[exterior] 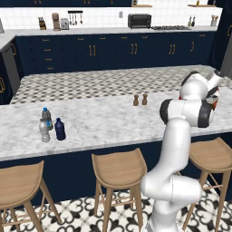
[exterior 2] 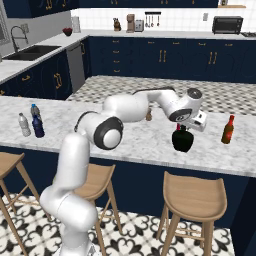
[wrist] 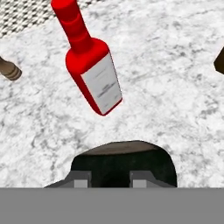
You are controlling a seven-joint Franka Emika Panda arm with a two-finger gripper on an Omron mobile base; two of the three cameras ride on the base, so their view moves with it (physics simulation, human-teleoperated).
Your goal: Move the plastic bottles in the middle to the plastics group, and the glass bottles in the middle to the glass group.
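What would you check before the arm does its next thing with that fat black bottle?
1. Gripper over the black bottle's neck: ok.
2. Firm grip on the bottle: cannot tell, the fingertips are partly hidden.
3. Bottle near the glass group: ok, the red bottle is right beside it and the brown bottle is to its right.
4. Bottle upright on the counter: ok.
5. Both plastic bottles beside the water bottle: ok, the clear one and the navy one stand there.

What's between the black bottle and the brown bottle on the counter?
Nothing: bare marble between black bottle and brown bottle, right base view.
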